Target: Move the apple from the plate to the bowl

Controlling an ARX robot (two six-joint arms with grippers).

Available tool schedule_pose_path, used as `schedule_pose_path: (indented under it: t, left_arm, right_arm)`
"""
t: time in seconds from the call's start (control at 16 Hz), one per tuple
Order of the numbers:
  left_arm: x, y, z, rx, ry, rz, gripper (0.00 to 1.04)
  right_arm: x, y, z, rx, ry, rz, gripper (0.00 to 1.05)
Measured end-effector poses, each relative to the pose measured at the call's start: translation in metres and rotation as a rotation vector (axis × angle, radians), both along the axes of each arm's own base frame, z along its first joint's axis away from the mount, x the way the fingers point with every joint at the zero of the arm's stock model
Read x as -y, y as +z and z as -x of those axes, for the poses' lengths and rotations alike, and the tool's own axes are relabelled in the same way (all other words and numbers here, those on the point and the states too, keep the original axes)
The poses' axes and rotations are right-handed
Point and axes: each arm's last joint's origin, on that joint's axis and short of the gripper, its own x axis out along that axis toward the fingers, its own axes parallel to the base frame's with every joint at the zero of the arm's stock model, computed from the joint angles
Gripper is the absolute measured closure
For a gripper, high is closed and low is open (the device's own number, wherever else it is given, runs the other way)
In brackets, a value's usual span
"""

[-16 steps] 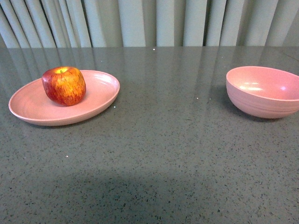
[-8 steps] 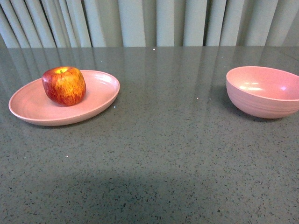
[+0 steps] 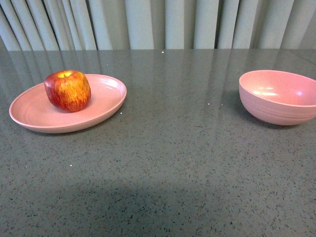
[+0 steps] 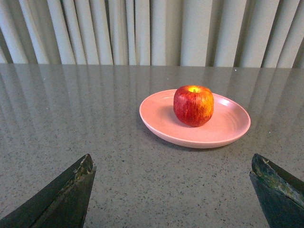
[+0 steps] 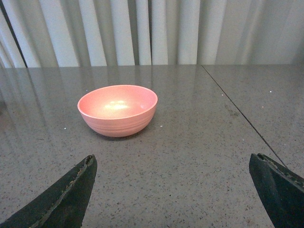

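Observation:
A red apple [image 3: 67, 90] with yellow streaks sits upright on the shallow oval pink plate [image 3: 106, 98] at the left of the table. The deep pink bowl [image 3: 279, 96] stands empty at the right. Neither arm shows in the front view. In the left wrist view the apple [image 4: 193, 105] and plate [image 4: 228, 126] lie ahead of my left gripper [image 4: 173, 164], which is open and well short of the plate. In the right wrist view the bowl [image 5: 118, 110] lies ahead of my right gripper [image 5: 173, 161], which is open with nothing between its fingers.
The grey speckled tabletop [image 3: 173, 163] stretches between plate and bowl. Pale curtains [image 3: 158, 22] hang behind the far edge. A thin seam [image 5: 237, 111] runs across the table to the right of the bowl in the right wrist view.

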Motion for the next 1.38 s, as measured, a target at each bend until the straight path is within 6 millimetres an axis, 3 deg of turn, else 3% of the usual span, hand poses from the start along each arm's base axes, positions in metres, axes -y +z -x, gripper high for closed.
schedule_pose_path:
  t: [0.75,0.88,1.06,1.38]
  left_arm:
    - [0.000,0.000,0.000,0.000,0.000,0.000,0.07]
    - [0.000,0.000,0.000,0.000,0.000,0.000,0.07]
    - [0.000,0.000,0.000,0.000,0.000,0.000,0.07]
    - [0.000,0.000,0.000,0.000,0.000,0.000,0.07]
  right_arm:
    - [0.000,0.000,0.000,-0.001,0.000,0.000,0.07]
    - [0.001,-0.004,-0.004,-0.188,-0.051,-0.102,0.07]
    - [0.004,0.030,-0.011,-0.068,-0.060,-0.138,0.07]
    - [0.006,0.081,-0.054,0.018,-0.008,-0.105,0.07]
